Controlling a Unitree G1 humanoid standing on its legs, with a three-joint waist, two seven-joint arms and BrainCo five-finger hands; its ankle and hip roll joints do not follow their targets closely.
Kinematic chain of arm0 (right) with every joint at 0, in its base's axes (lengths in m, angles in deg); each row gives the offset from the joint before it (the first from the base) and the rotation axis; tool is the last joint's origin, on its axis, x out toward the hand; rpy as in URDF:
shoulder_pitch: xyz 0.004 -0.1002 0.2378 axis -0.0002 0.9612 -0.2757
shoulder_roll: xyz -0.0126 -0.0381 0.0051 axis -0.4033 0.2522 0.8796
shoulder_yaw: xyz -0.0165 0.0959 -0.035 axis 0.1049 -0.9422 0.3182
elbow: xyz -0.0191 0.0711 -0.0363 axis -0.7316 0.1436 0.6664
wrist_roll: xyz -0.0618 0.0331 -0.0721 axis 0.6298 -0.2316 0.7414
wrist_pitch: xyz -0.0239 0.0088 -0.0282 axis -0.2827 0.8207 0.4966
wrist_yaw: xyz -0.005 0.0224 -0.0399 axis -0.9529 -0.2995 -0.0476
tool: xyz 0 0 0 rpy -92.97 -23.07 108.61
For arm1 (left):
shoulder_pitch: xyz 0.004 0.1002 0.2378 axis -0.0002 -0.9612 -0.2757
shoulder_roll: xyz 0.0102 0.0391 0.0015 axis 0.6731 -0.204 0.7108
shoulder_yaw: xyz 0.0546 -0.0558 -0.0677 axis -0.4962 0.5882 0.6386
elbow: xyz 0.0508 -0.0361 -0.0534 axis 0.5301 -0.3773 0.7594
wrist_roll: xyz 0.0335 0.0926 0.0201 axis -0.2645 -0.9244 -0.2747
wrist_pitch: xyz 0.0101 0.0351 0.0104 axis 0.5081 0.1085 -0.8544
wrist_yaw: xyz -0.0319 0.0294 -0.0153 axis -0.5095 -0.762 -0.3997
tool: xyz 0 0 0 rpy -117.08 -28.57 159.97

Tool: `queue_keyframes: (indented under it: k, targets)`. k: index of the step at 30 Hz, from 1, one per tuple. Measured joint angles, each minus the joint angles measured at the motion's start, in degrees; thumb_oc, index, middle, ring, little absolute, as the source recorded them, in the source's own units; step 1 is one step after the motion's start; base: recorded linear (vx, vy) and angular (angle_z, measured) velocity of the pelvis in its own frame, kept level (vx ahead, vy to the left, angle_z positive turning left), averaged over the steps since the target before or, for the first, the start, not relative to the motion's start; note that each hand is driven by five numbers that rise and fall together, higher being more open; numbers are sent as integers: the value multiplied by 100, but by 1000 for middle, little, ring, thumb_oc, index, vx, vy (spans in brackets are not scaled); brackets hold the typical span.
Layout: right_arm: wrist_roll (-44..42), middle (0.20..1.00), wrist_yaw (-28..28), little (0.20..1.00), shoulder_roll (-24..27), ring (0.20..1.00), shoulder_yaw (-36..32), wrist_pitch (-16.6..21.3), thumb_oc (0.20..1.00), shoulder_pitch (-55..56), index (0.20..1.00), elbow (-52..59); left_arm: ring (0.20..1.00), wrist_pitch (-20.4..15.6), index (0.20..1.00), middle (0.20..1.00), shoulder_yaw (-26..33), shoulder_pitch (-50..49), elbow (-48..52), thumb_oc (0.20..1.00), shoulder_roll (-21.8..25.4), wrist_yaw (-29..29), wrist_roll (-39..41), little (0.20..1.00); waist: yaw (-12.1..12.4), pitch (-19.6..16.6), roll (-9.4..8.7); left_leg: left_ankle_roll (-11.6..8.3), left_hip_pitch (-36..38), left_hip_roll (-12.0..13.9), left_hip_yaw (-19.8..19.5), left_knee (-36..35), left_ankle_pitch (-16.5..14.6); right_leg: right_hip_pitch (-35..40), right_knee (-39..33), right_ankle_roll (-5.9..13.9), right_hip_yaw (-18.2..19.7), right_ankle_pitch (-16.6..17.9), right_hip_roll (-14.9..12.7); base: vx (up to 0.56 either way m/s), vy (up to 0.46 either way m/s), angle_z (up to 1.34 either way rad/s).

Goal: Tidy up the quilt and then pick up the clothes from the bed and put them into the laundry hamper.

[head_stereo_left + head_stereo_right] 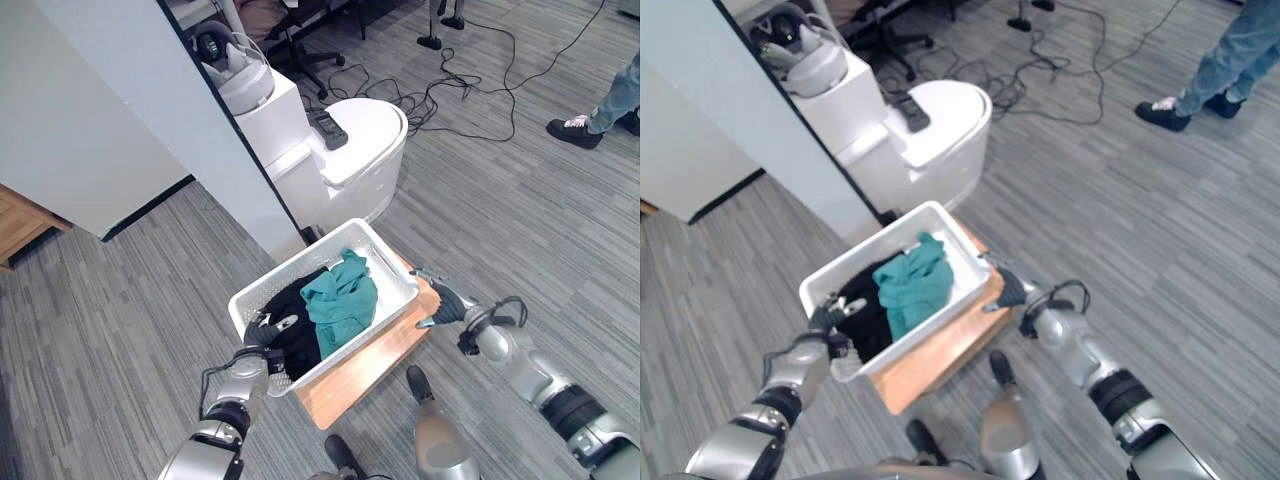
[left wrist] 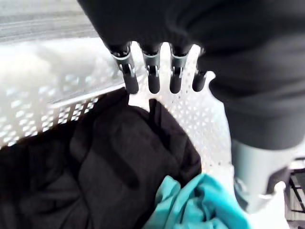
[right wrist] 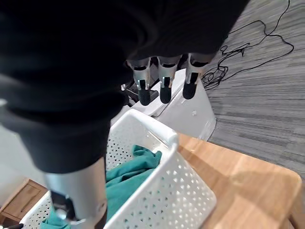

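The white perforated laundry hamper sits on a low wooden desk and already holds a black garment with a teal garment lying over its far part, so the clothes look delivered and little of the task seems left; no bed or quilt is in sight to judge the tidying. The left hand is at the hamper's near corner, its fingers straight and spread above the black cloth, holding nothing. The right hand hangs just beside the hamper's right end, over the desk edge, fingers relaxed and empty. Beyond the hamper stand a white toilet carrying a dark remote, and a white partition wall. Further beyond lie floor cables, and a person's shoe shows well apart to the right. Nothing blocks either hand's withdrawal.
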Motion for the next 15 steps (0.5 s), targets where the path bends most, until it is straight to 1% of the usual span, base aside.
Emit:
queue_keyframes:
  k: [2,3,4,5,6,7,9,10,11,12,14,15]
  targets:
    - [-153,1000,-33,1000,-75,1000,-243,38,1000,410,1000,-211,1000,-57,1000,1000,191,-199,291,1000,146,43,3,1000,43,-2,-5,-41,144,51,-101,-1,-73,185,-1,-26,-95,-68,8,10,-39,17]
    - [-258,1000,-100,1000,-208,1000,-461,96,1000,548,1000,-467,1000,-50,1000,1000,226,-345,508,1000,189,65,4,1000,89,-4,-12,-28,174,80,-120,0,-109,237,0,-66,-126,-93,21,11,-44,18]
    - [-450,1000,-203,1000,-463,1000,-686,5,1000,687,1000,-908,1000,-173,1000,1000,286,-583,884,1000,242,131,3,1000,127,-30,-39,-47,201,112,-148,0,-119,276,0,-86,-157,-106,49,3,-22,12]
    - [-621,1000,-283,1000,-616,1000,-803,7,1000,726,1000,-1299,1000,-198,1000,1000,290,-749,1127,1000,294,153,2,1000,169,-40,-44,-53,197,129,-217,-1,-117,303,2,-86,-191,-106,62,1,-26,18]
    - [-723,1000,-344,1000,-745,1000,-940,-32,1000,784,1000,-1603,1000,-243,1000,1000,292,-880,1332,1000,327,150,2,1000,188,-40,-51,-60,199,143,-267,0,-112,339,2,-86,-240,-106,69,-6,-7,21]
    - [-895,1000,-384,1000,-790,1000,-963,-162,1000,917,1000,-1859,1000,-318,1000,1000,298,-1026,1491,1000,336,148,15,1000,284,-44,-55,-35,212,153,-306,0,-75,367,2,-88,-290,-108,77,-5,4,20]
    - [-1075,1000,-437,1000,-934,1000,-1039,-189,1000,944,1000,-2237,1000,-326,1000,1000,348,-1237,1585,1000,337,136,174,1000,318,-64,-90,-33,204,155,-386,0,-56,401,3,-89,-348,-108,70,-6,30,18]
    - [-1164,1000,-506,1000,-1095,1000,-1201,-188,1000,935,1000,-2526,1000,-326,1000,1000,349,-1392,1625,1000,331,118,225,1000,317,-77,-113,-33,223,161,-431,0,-53,457,4,-105,-403,-119,67,6,32,26]
    - [-1369,1000,-600,1000,-1296,1000,-1428,-200,1000,907,1000,-2986,1000,-328,1000,1000,339,-1554,1632,1000,322,83,218,1000,335,-104,-152,-36,282,171,-461,0,-53,550,3,-127,-454,-134,67,-1,32,24]
    - [-1600,1000,-661,1000,-1454,1000,-1570,-307,1000,938,1000,-3483,1000,-282,1000,1000,329,-1757,1614,1000,315,38,216,1000,399,-205,-219,-42,352,180,-524,0,-62,636,2,-135,-477,-170,77,-15,27,25]
    - [-1591,1000,-740,1000,-1493,1000,-1311,-397,1000,949,1000,-4022,1000,-228,1000,1000,323,-1960,1449,1000,310,0,151,1000,573,-400,-294,-39,352,186,-598,0,-81,695,2,-142,-584,-208,57,-13,24,25]
    - [-1581,1000,-757,1000,-1554,1000,-1222,-454,1000,954,1000,-4271,1000,-188,1000,1000,298,-2039,1195,1000,302,-24,101,1000,606,-513,-377,-33,361,179,-675,1,-77,732,0,-148,-624,-221,49,2,18,27]
